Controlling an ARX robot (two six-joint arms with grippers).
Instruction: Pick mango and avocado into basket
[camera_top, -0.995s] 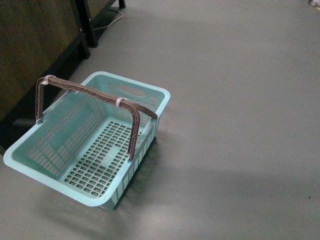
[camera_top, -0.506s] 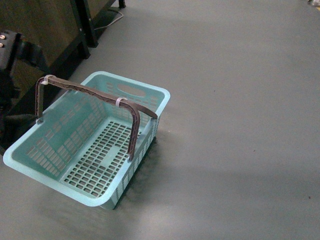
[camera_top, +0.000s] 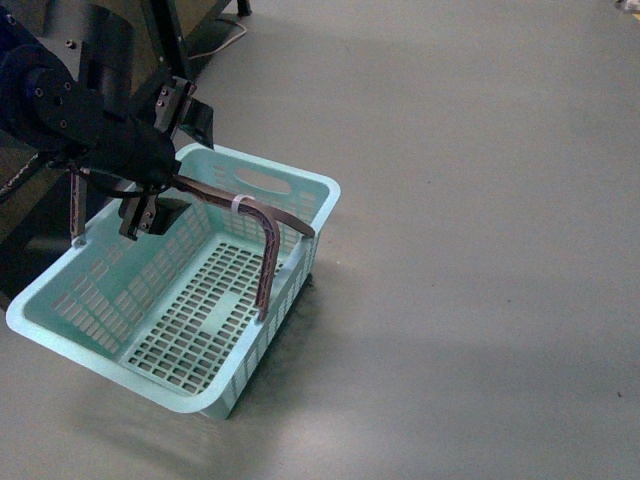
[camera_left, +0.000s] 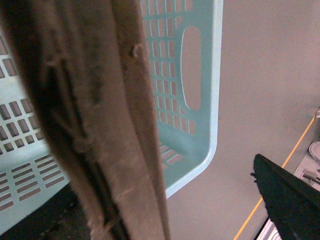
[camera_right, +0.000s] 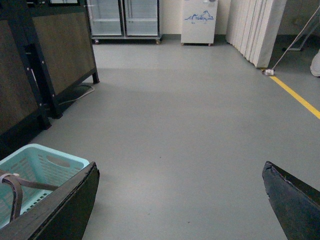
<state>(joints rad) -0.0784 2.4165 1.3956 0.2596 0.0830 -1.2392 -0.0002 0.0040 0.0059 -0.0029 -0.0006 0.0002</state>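
Observation:
The light turquoise basket (camera_top: 300, 195) stands on the grey floor and is empty. Its brown handle (camera_top: 262, 225) stands upright across it. My left gripper (camera_top: 167, 163) is open over the basket's far-left part, with one jaw on each side of the handle. In the left wrist view the handle (camera_left: 95, 115) fills the near field, with the basket wall (camera_left: 200, 100) behind it and both black fingers (camera_left: 287, 205) showing. My right gripper (camera_right: 182, 205) is open and empty above bare floor, with the basket (camera_right: 45, 162) off to one side. The mango and the avocado are out of view.
A dark wooden cabinet on a black frame (camera_right: 60, 50) stands along the left, with a cable (camera_top: 215, 40) on the floor by it. Glass-door fridges (camera_right: 125, 17), a white unit (camera_right: 199, 20) and a yellow floor line (camera_right: 300, 100) lie further off.
My left arm has come into the front view from the left and moved over the basket. Its open jaws now straddle the handle. The basket has not moved.

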